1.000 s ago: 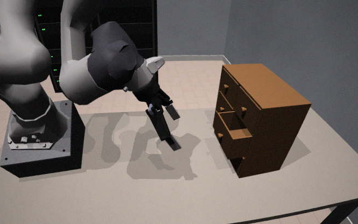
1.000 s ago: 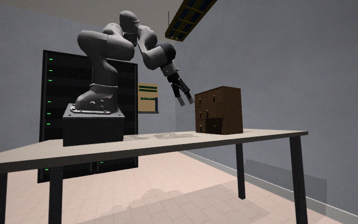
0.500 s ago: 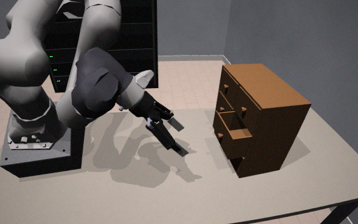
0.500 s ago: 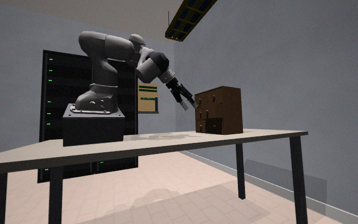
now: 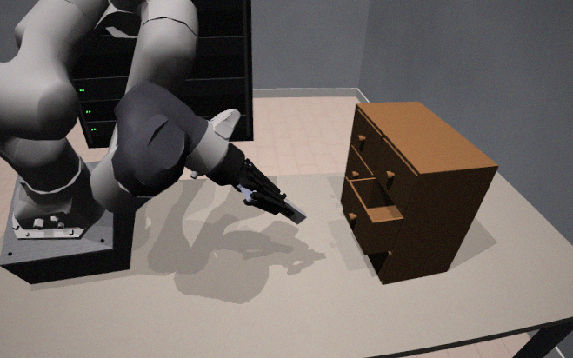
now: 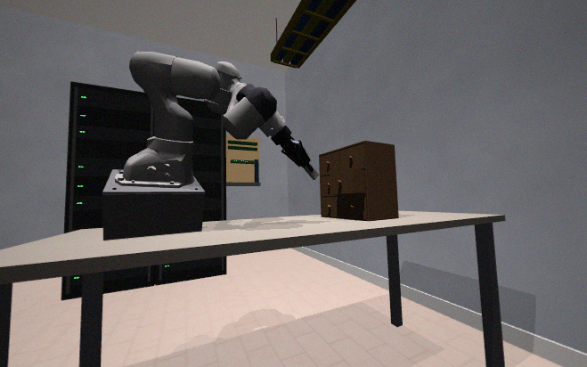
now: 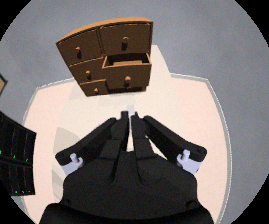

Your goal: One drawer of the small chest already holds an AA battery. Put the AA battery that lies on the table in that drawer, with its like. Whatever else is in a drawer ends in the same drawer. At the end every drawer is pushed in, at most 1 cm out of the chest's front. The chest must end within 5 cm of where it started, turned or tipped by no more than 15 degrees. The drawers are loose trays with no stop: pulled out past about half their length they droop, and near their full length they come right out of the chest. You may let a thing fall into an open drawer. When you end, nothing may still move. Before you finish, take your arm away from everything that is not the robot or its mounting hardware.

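Observation:
The small brown chest (image 5: 450, 213) (image 6: 381, 182) (image 7: 127, 21) stands upright on the table. Its middle right drawer (image 5: 374, 235) (image 6: 352, 185) (image 7: 141, 75) is pulled partly out. Bare floor shows in part of this drawer, but the rest of its inside is hidden. The other drawers look pushed in, though the bottom right one is mostly hidden or in shadow. My gripper (image 5: 297, 216) (image 6: 313, 174) (image 7: 130, 110) is shut with no object visible between its fingertips. It is tilted down toward the chest and stands in the air in front of it. No AA battery can be made out in any view.
The table (image 5: 279, 328) (image 6: 249, 243) bears the chest and the robot's base (image 5: 119, 248) (image 6: 151, 214). The black rack (image 5: 226, 102) (image 6: 103, 150) (image 7: 10, 150) stands behind the arm. Round knobs stick out from the chest's front, facing my gripper.

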`<state>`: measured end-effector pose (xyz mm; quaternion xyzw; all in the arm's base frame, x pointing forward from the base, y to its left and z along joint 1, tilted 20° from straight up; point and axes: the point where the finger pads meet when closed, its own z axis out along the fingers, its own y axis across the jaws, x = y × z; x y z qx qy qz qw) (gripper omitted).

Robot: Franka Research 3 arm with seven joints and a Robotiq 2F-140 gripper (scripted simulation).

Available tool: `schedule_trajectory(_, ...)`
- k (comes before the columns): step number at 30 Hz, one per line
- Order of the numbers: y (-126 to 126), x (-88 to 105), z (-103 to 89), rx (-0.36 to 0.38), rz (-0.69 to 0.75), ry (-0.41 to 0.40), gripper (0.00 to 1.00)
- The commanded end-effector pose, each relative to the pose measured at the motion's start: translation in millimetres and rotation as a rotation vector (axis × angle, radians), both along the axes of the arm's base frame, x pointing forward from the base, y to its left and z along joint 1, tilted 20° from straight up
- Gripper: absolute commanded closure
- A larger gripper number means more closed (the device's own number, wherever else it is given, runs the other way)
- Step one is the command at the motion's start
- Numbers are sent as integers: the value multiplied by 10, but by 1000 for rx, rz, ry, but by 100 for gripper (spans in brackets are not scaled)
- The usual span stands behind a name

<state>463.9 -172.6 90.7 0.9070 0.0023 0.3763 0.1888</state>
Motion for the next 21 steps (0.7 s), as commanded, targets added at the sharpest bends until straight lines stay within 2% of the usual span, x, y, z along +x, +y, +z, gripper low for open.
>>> schedule_trajectory(1,38,18,7,-3,22,-1,100)
schedule_trajectory(10,30,53,-3,-3,22,-1,100)
schedule_trajectory(19,-20,276,-62,-3,22,-1,100)
schedule_trajectory(21,-20,276,-62,-3,22,-1,100)
